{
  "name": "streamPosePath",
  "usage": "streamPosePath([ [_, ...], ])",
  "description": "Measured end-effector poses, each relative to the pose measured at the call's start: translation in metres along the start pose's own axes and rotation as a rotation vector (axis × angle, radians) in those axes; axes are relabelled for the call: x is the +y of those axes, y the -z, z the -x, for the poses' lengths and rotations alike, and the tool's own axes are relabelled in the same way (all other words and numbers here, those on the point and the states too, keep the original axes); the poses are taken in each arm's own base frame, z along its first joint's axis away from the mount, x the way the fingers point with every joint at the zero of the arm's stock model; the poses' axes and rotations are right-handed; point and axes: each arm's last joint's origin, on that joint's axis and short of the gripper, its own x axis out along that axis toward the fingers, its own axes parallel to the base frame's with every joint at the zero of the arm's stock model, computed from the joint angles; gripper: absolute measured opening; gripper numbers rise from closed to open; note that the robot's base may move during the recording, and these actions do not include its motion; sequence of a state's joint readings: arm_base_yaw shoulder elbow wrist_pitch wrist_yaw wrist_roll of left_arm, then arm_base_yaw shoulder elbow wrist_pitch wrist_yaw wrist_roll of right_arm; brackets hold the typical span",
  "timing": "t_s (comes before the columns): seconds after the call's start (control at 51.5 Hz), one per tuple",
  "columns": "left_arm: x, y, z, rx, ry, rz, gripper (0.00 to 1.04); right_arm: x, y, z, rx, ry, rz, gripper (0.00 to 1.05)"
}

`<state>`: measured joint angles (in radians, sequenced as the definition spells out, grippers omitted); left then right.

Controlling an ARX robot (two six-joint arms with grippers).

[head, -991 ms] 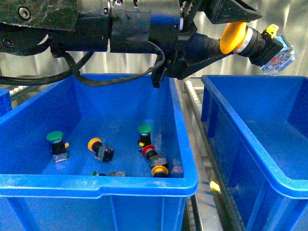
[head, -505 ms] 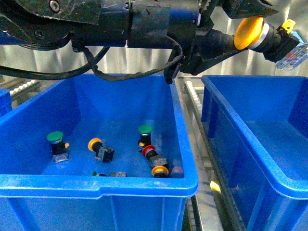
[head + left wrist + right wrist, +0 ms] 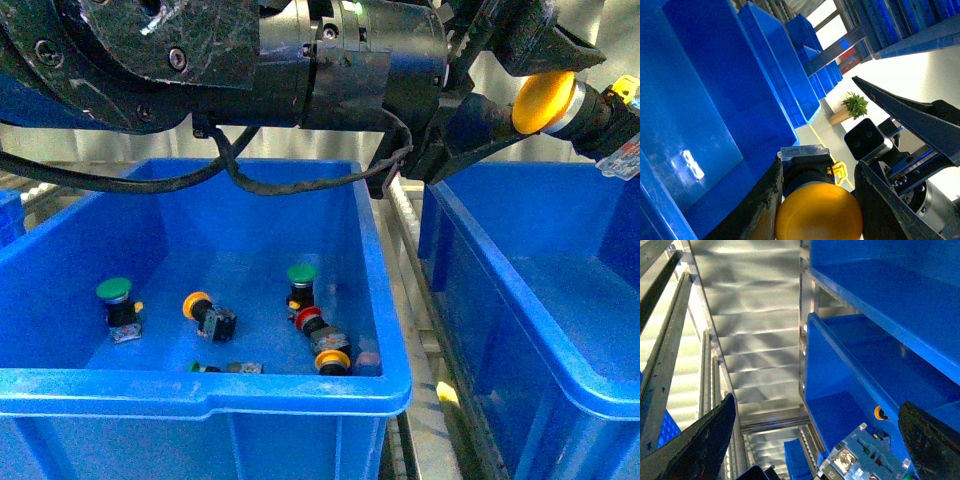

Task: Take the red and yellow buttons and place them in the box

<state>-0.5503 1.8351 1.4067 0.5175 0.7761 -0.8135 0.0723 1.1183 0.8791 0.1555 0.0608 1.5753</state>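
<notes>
Yellow button [image 3: 543,100] clamped in left hand [image 3: 817,200] over box [image 3: 500,272], right hand [image 3: 817,402] gaping, empty.

Black screw-studded arm [image 3: 200,50], looping cable [image 3: 290,188]

- Left bin [image 3: 200,386]: deep, blue, open-topped.
- Green-capped button [image 3: 114,291]: upright on the left bin's floor, near its left wall.
- Second green-capped button [image 3: 301,272]: upright, mid-floor of that bin.
- Roller track [image 3: 405,205]: just beside the left bin's right wall.
- Corrugated metal wall [image 3: 300,140]: behind the left bin.
</notes>
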Motion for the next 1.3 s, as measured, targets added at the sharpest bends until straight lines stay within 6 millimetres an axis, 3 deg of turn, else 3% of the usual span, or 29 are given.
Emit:
streamPosePath([
  [0.447, -0.003, 0.0, -0.01, 0.013, 0.026, 0.004, 0.34, -0.005, 0.013, -0.004, 0.028, 0.017, 0.005, 0.98],
  [1.244, -0.001, 0.012, -0.015, 0.034, 0.01, 0.029, 0.34, -0.003, 0.006, -0.005, 0.0, 0.001, 0.023, 0.98],
  [1.302, -0.001, 0.012, -0.015, 0.035, 0.007, 0.031, 0.34, -0.003, 0.005, -0.005, -0.004, 0.002, 0.023, 0.92],
])
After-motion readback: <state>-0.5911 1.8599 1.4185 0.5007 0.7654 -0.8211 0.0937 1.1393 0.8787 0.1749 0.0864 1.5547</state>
